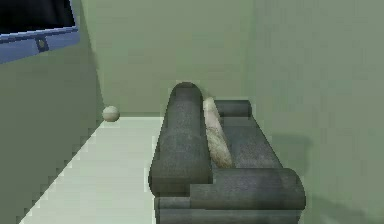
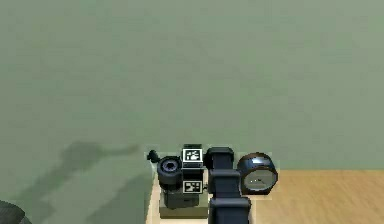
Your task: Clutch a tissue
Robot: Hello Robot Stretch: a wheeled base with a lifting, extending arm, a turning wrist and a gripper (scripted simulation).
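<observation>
Wooden tabletop [image 2: 330, 196] lies near right, against the green wall [image 2: 190, 70]. At its left end is the gripper [image 2: 155, 159], by a pale boxy shape [image 2: 178, 206], perhaps the tissue; finger spread and hold cannot be told.

My arm [image 2: 228, 196] is a dark, square bar in blocky black segments. At its end sit two small white squares [image 2: 192, 156] with black marks, beside my gripper [image 2: 156, 160], dark-bodied and thin-fingered.
</observation>
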